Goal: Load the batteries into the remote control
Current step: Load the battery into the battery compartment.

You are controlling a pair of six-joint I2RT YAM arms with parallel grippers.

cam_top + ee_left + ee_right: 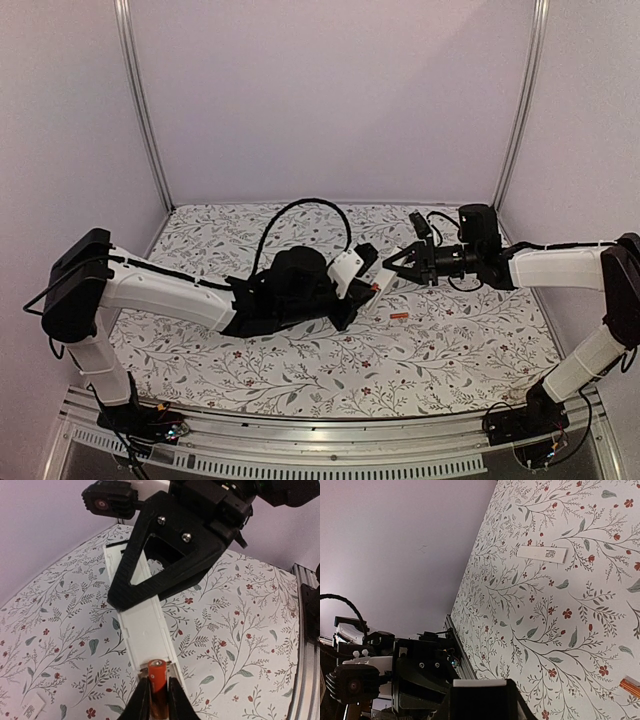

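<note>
At 6 o'clock the left gripper [157, 692] pinches a small, probably slick battery [156, 672] by its sides at the end of the light, rigid remote control [147, 630], clamped across its width toward 12 o'clock by the right gripper [125, 596]; a second battery [400, 316] lies on the counter [200, 365].

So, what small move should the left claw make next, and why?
Probably ease the battery down into the open compartment of the remote control until it seats, then let go. The left claw pinches the battery right at the compartment's near end, and the right claw grips the remote control further along.
</note>
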